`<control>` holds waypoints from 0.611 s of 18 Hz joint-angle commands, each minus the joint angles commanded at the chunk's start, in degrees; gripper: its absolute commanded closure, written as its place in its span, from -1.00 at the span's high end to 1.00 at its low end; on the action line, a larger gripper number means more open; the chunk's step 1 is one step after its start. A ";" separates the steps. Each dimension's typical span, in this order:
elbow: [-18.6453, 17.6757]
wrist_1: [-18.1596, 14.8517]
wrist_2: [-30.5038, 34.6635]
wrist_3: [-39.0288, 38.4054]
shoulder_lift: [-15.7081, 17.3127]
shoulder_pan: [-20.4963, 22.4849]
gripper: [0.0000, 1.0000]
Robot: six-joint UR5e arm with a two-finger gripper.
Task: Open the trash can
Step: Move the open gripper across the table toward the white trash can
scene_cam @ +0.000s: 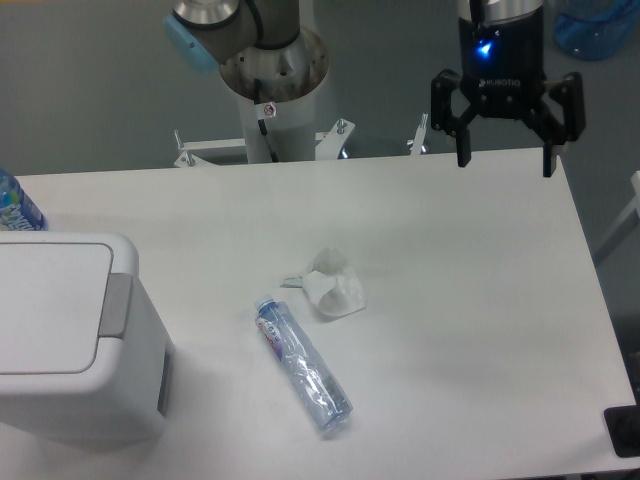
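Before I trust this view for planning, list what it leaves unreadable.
- Boxy white plastic trash can: left side cut off by frame edge; interior hidden under shut lid.
- Blue-labelled bottle, far left: mostly cropped.
- Clear plastic bottle: label print too small.
- Black two-finger gripper: wrist above cropped.

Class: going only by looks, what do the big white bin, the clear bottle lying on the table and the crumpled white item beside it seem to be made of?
Large boxy white trash can: likely moulded plastic, smooth with a soft sheen and rounded corners; grey push bar looks matte. Clear lying bottle: thin transparent plastic, shown by see-through walls and glints. Crumpled white wad: probably tissue or paper, matte and creased, though it could be thin plastic.
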 joint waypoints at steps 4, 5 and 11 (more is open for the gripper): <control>0.17 0.00 -0.35 -0.26 0.00 -0.26 1.00; 0.35 0.00 -0.35 -1.57 -0.09 -0.35 1.00; 1.23 1.84 0.00 -15.98 -1.58 -5.35 1.00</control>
